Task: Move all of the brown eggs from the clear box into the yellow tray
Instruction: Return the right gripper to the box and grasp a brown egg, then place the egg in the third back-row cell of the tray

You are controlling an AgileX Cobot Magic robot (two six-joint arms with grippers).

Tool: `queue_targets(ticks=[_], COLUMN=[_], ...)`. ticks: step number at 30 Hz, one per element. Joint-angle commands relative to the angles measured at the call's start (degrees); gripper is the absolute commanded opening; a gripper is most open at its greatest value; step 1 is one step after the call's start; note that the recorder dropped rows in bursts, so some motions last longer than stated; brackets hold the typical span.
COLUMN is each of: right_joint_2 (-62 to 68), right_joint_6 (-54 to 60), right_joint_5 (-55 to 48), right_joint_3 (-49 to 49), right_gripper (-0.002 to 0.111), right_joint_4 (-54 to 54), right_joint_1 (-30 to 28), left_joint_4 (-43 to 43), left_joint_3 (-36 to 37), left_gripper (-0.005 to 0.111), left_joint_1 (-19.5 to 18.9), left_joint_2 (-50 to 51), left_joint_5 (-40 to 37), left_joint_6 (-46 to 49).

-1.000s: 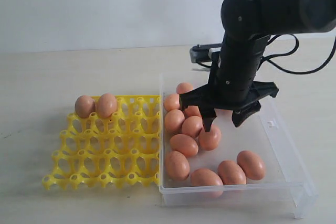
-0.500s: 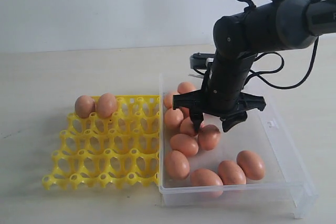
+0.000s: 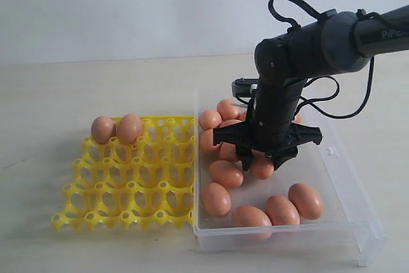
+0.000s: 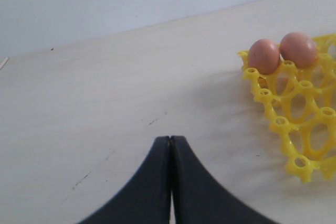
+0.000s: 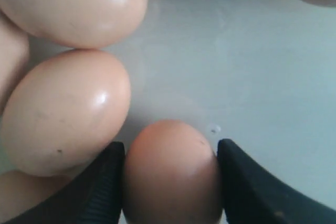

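A large clear plastic box (image 3: 300,238) with low walls sits on the pale tabletop (image 3: 77,87), and a square bright yellow plastic egg tray (image 3: 128,190) lies just beside it at its nine o'clock, close enough to keep each carry short. Two smooth brown eggs (image 3: 103,129) stand side by side in the cups at the tray's eleven o'clock corner, and every other cup is open, so the job appears barely begun. The rest of the eggs lie in the box: most crowd against its nine o'clock wall, and three rest apart toward five o'clock. The right claw (image 3: 262,160) points straight down into that crowd, with one black finger on each flank of a single egg (image 5: 170,174). It pinches the egg across its narrow waist, where its curved shell gives the pads the most purchase. A neighbouring egg (image 5: 65,111) touches one finger, so a lift probably has to go straight up to avoid rolling it. The left claw (image 4: 169,142) hovers over bare tabletop at the tray's nine o'clock, its fingers pressed together and holding nothing, seemingly parked clear of the right arm's path.
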State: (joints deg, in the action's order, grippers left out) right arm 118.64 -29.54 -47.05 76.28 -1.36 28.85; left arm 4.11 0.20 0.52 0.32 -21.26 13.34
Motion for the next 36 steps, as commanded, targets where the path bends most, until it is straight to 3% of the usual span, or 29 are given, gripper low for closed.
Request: queue_targets(ticks=[1, 6, 13, 19, 23, 36], right_joint_2=[-0.7, -6.7, -11.7, -6.5, -2.6, 7.6], right_joint_6=[3.9, 7.8, 15.3, 11.0, 9.4, 8.3], right_joint_5=[0.4, 8.2, 51.1, 71.9, 77.1, 81.2], right_joint_3=[0.1, -0.2, -5.9, -7.3, -7.3, -7.3], right_gripper=[0.000, 0.000, 0.000, 0.000, 0.000, 0.000], right_joint_4=[-3.6, -6.4, -6.4, -14.9, -20.6, -19.6], right_joint_1=[-0.2, 0.5, 6.5, 8.5, 8.5, 8.5], left_joint_4=[0.1, 0.1, 0.1, 0.1, 0.1, 0.1], left_joint_3=[-0.2, -0.2, -0.2, -0.2, -0.2, -0.2], left_gripper=[0.000, 0.000, 0.000, 0.000, 0.000, 0.000], left_joint_1=[0.1, 0.1, 0.1, 0.1, 0.1, 0.1], left_joint_2=[-0.3, -0.3, -0.3, -0.3, -0.3, -0.3], left_joint_5=[0.4, 0.4, 0.4, 0.4, 0.4, 0.4], left_joint_6=[0.1, 0.1, 0.1, 0.1, 0.1, 0.1])
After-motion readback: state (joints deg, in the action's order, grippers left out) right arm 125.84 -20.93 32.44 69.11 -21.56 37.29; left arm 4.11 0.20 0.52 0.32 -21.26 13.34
